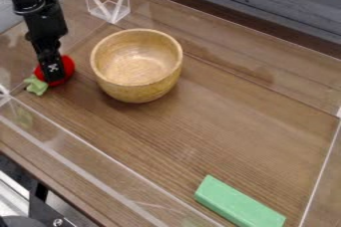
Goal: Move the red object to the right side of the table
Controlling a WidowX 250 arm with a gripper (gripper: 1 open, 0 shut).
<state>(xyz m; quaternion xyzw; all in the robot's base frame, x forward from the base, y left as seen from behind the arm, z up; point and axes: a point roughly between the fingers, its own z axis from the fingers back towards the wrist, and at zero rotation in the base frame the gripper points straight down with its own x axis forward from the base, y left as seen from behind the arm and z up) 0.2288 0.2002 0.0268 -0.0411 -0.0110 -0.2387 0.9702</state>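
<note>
The gripper (50,69), fingers pointing down, is at the strawberry-like red toy (60,69); its opening and any grip cannot be told. The toy's leafy green cap (36,86) lies just beside the fingertips, the round wooden bowl (138,66) near them.

Wooden bowl (138,66) is my main obstacle, just beside me on the right, high rim. Clear plastic piece (110,6) stands behind the bowl, upper left, blocks that way. In front of the bowl, bare tabletop (173,136), passable. Right of the bowl, wide free wood. Green block (240,202) lies well apart from the bowl, near side, right.
</note>
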